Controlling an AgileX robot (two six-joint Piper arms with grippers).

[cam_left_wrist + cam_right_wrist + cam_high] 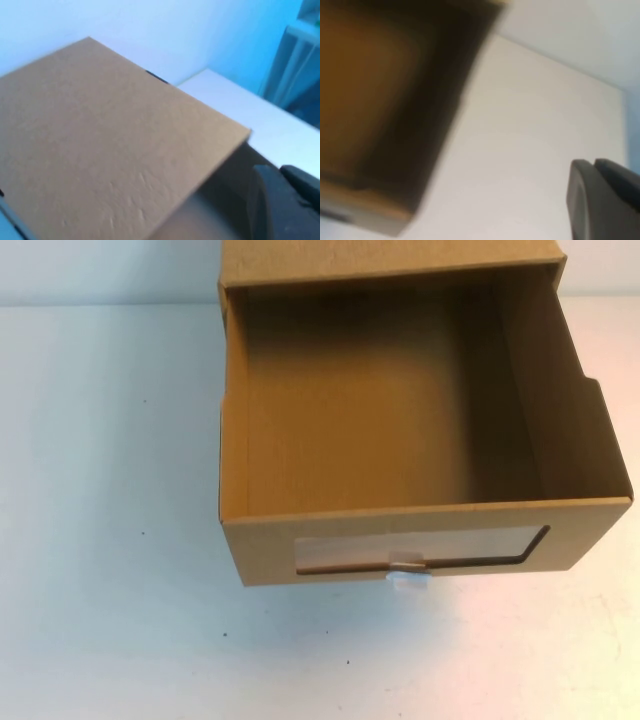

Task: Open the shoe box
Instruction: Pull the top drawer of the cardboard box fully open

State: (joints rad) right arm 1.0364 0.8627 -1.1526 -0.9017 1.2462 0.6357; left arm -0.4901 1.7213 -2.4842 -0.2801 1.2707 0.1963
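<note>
Shoe box (390, 258): we see it mid-table (110, 490), drawer (262, 548) slid out toward robot side.
Front: window (420, 547) w/ white pull tab (407, 573).
R gripper (594, 172): pressed together, apart from box, over table.
L gripper (282, 190): near box top; state we can't tell.

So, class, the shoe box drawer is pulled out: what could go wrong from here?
The drawer stands far out of its sleeve; more pull might slip it free. The left gripper, close to the sleeve, and the right gripper, shut beside the drawer, could bump them when moving.
</note>
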